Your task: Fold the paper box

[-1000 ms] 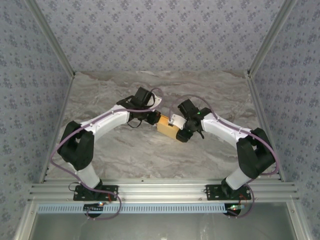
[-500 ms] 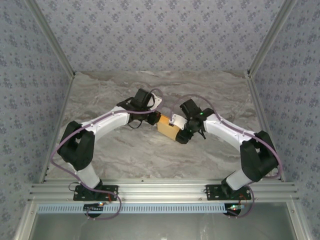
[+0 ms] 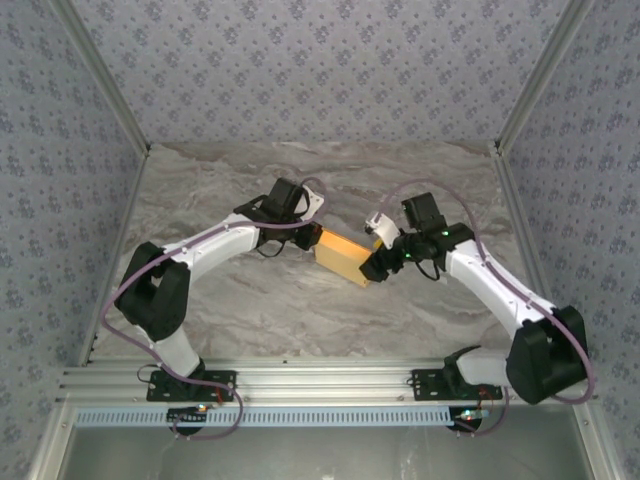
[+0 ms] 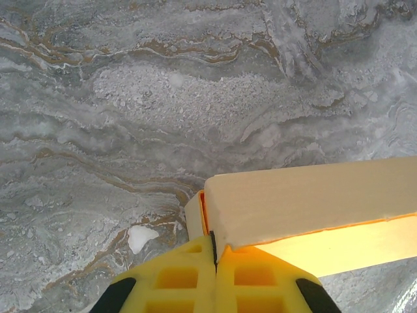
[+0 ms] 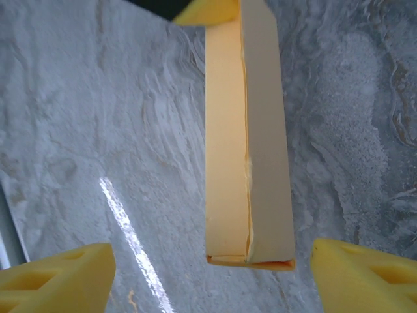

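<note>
The paper box [image 3: 343, 257] is a folded-up, long yellow-orange block near the middle of the marble table [image 3: 300, 320]. My left gripper [image 3: 307, 239] is shut on its left end; in the left wrist view the yellow fingers [image 4: 189, 280] pinch a thin edge of the box [image 4: 313, 202]. My right gripper [image 3: 383, 263] is open at the box's right end. In the right wrist view the box [image 5: 247, 143] runs away between the spread right gripper [image 5: 208, 257], its near end level with the fingertips [image 5: 65, 270] and touching neither.
Patterned walls and aluminium posts [image 3: 525, 200] enclose the table on three sides. The rail [image 3: 320, 382] with both arm bases runs along the near edge. Bare marble lies in front of and behind the box.
My right arm swung out to the right and its gripper came off the box's right end and now stands open. The left gripper and box barely moved.
</note>
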